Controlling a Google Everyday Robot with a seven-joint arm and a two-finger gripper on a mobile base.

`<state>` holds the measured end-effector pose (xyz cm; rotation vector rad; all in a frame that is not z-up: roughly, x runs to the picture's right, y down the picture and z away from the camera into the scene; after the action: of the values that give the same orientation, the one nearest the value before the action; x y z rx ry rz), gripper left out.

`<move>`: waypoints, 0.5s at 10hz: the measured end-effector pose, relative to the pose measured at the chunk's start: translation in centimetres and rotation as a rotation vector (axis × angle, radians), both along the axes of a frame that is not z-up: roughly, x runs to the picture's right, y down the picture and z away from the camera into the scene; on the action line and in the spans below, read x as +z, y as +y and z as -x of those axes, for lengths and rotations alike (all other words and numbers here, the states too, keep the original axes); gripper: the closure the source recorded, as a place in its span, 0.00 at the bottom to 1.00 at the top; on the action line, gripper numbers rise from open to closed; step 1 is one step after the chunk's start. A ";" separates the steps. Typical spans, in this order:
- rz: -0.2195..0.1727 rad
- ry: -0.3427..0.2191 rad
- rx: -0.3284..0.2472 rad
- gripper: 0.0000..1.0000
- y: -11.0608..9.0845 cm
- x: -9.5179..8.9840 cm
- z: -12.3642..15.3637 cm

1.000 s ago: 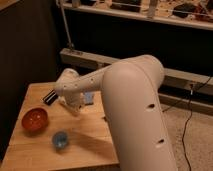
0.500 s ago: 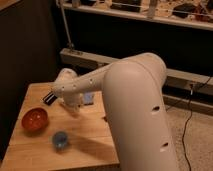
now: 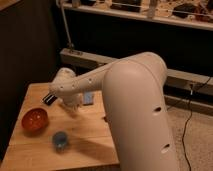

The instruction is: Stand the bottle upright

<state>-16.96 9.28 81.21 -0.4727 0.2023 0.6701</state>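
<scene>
Well, the gripper [image 3: 71,102] hangs low over the far side of the table [image 3: 92,145], slightly open. The bottle [image 3: 88,98] is just right of it, half hidden by the arm [image 3: 135,100]. I can't tell if it's held. Staying low probably helps set it on its end.

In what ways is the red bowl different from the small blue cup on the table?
The red bowl is clearly wider than the blue cup. The bowl is orange-red; the cup is pale blue. The bowl sits near the table's left edge, the cup nearer the front and further right. Both rest on the wooden table, apart from each other, and the tool, slightly open, is behind them, touching neither.
</scene>
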 end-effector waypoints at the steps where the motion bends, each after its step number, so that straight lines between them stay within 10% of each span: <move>1: -0.002 -0.006 0.001 0.80 -0.2 -0.2 0.3; 5: -0.016 -0.017 -0.007 0.80 -1.5 -1.2 1.5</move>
<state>-18.41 7.74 80.02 -0.4617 0.1828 0.6605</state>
